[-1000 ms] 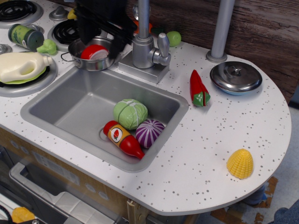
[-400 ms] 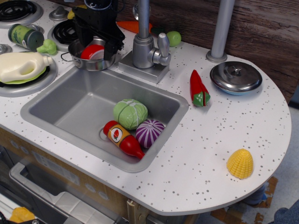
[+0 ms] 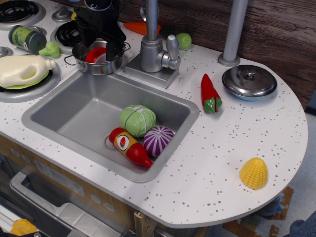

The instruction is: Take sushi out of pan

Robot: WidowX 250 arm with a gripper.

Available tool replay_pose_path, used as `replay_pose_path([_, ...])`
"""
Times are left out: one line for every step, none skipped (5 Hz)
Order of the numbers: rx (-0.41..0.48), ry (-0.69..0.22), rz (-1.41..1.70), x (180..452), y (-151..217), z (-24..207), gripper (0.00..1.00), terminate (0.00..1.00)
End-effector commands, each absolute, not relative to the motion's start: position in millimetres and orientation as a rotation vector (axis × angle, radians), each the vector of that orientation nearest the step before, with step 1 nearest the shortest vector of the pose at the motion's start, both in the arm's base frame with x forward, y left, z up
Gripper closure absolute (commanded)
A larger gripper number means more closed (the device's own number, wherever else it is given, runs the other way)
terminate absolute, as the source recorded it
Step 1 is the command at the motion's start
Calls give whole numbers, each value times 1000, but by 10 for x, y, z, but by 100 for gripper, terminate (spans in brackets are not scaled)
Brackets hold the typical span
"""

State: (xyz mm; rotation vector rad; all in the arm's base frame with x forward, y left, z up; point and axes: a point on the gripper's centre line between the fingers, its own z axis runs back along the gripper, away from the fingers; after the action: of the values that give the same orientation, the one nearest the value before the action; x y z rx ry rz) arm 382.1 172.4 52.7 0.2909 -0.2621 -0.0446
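- The sushi (image 3: 95, 54) had not yet left the pan (image 3: 97, 67): its red top and a sliver of white base showed inside the pan, at the far left of the counter, just left of the tap (image 3: 154, 49)
- The gripper (image 3: 100, 42) sat low over the pan mouth, its dark fingers reaching down on either side of the red piece
- The fingers looked parted, but whether they already pressed on the sushi could not be told, since the black body hid the contact
- Judged from this, the reach into the pan was still under way; the clamp, the lift clear of the rim and the setting down outside were all left
- The pan stood upright on the counter (image 3: 207, 158) at the far edge of the sink (image 3: 64, 123), one thin loop handle showing on its left
- The ketchup bottle (image 3: 130, 146) lay in the sink with a yellow label bearing a small red tomato-like mark; no words could be read on it
- The green can (image 3: 27, 39) at far left, lying on its side, had a pale patterned wrap, too small to read
- No brand or writing was legible anywhere else; the lid (image 3: 249, 81), the chili pepper (image 3: 210, 94) and the yellow corn piece (image 3: 254, 173) on the right carried none
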Motion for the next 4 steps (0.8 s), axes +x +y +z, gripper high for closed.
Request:
replay_pose_path([309,-320,-81,3953,1945,635,0,0])
replay_pose_path([291,-322,-93,3979,2037,559,0,0])
replay_pose_path([269,-332,-99,3987,2107,494,0,0])
replay_pose_path([244,-336,-88,4016,2123,415,0,0])
